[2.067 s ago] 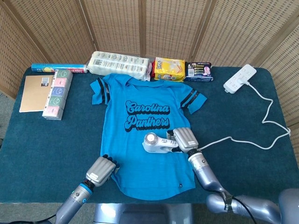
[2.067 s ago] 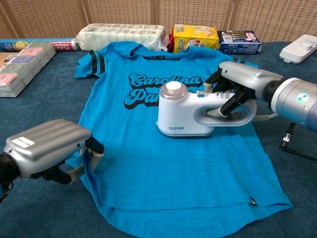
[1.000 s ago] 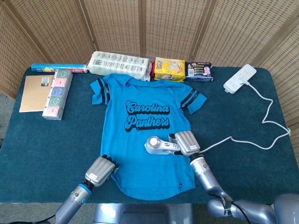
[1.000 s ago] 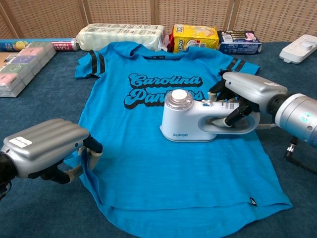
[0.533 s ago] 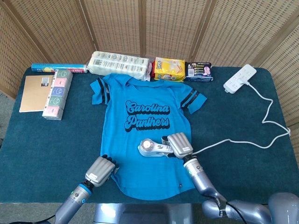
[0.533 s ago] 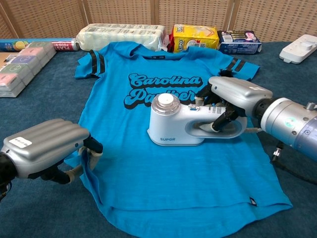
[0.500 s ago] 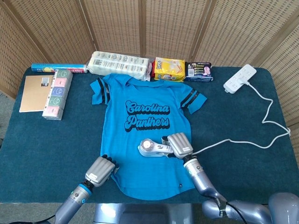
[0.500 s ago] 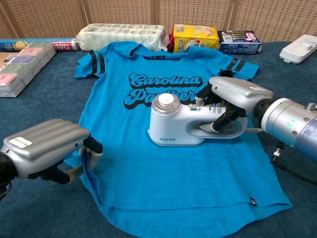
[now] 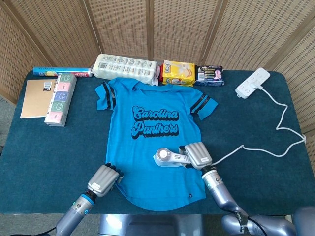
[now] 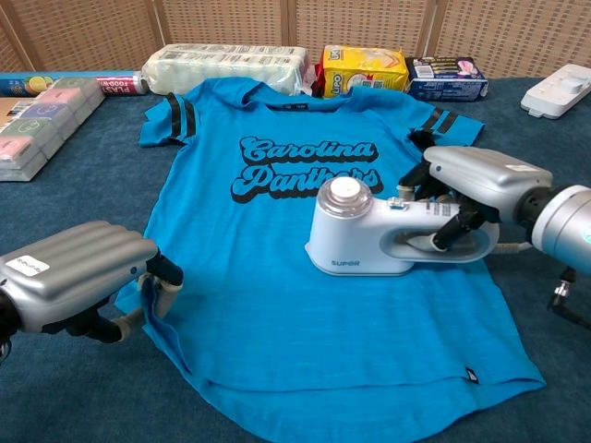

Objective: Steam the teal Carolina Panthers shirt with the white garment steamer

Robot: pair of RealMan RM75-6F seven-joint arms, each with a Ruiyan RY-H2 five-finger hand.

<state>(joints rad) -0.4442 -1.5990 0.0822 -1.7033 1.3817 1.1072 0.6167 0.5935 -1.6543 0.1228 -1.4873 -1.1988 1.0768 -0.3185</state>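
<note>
Nearest you, your left hand [image 10: 78,274] pinches the lower left edge of the teal shirt [image 10: 305,277], fingers curled over a small lifted fold of cloth close to the table's [image 9: 44,147] front edge; bare blue surface lies open to its left. The hem [image 9: 165,206] sits just inside the front edge, so room toward you is thin. Your right hand [image 10: 471,198] grips the handle of the white garment steamer [image 10: 369,235], fingers through the handle loop. The steamer rests on the shirt's lower right half, below the lettering, long axis running across the shirt, round cap end toward the shirt's middle, handle toward the right edge. The chest view shows the fingers inside the loop and the pinched fold; the head view [image 9: 172,158] hides both under the backs of the hands but shows the white cord [image 9: 266,147] trailing right across open table to the power strip [image 9: 252,82] at the far right corner. Along the far edge: a tissue pack [image 9: 125,67], yellow packet [image 9: 178,73], dark box [image 9: 209,75]; far left, a box stack [image 9: 60,98] and notebook [image 9: 35,97].
</note>
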